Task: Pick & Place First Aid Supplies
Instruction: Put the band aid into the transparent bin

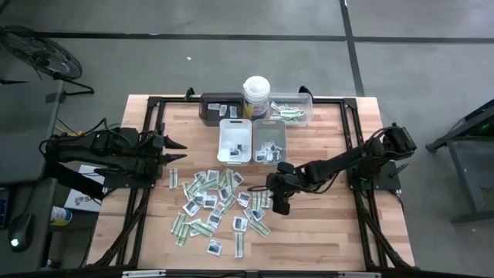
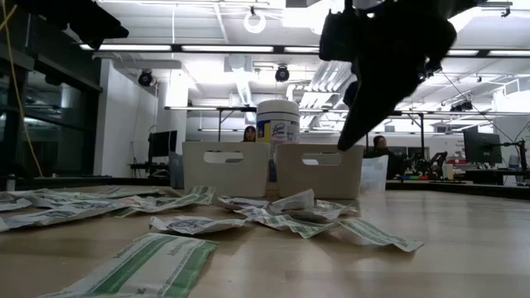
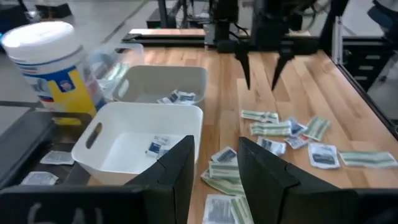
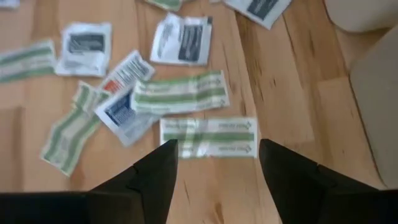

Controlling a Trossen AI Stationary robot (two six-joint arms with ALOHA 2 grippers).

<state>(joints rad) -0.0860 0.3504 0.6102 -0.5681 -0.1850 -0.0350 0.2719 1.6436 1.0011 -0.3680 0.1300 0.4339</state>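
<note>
Packets (image 1: 216,202) lie scattered across the desk (image 1: 324,232), print too blurred to read, right gripper (image 4: 214,163) poised above a green-striped strip (image 4: 208,137) with jaws released and empty, left gripper (image 3: 214,168) part-open, empty.

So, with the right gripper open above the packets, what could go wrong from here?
1. The green-and-white strip below the right gripper lies close to a second strip; closing could lift both.
2. The strip lies flat on the table, so the fingertips might slide over it and close on nothing.
3. The left gripper waits at the left edge and should not interfere.
</note>
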